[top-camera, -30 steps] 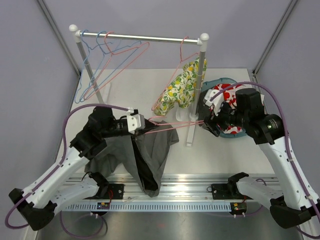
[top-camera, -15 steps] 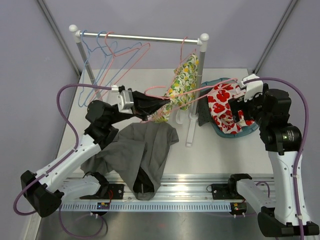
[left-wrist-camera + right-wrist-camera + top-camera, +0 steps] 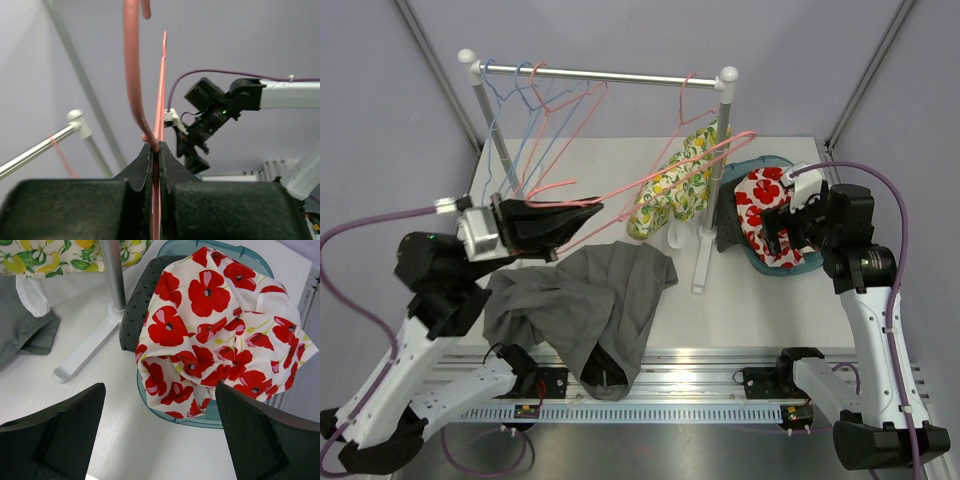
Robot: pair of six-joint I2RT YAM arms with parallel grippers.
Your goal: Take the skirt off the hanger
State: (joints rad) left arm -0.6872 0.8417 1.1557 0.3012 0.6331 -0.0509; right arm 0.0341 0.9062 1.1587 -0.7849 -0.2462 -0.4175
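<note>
Fabric nearest the arms' bases is the grey skirt (image 3: 590, 305). It lies crumpled on the white table (image 3: 770, 310), one dark-lined fold reaching the near edge, with no hanger in it.

Further back on the right, a teal basin (image 3: 800, 265) holds a white cloth printed with red poppies (image 3: 765, 195), heaped above the rim. A dark dotted cloth (image 3: 727, 225) spills over its left side. The right gripper (image 3: 775, 235) hangs over this basin with its jaws spread wide and nothing between them.

The left gripper (image 3: 595, 208) is raised above the table. Its fingers are pressed together on the wire of a bare pink hanger (image 3: 660, 180), which slants up towards the rack's right post.

A second ago that hanger lay low across the skirt's top edge, with the left gripper lower than it is now. The right gripper was raised beside the rack's right post. Since then the hanger has come up and away from the skirt, and the right gripper has pulled back and opened.

Behind stands a clothes rack (image 3: 610, 74). A lemon-print garment (image 3: 675, 185) hangs by its right post, and empty blue and pink wire hangers (image 3: 535, 110) hang at the left end. Lilac walls close the space.
</note>
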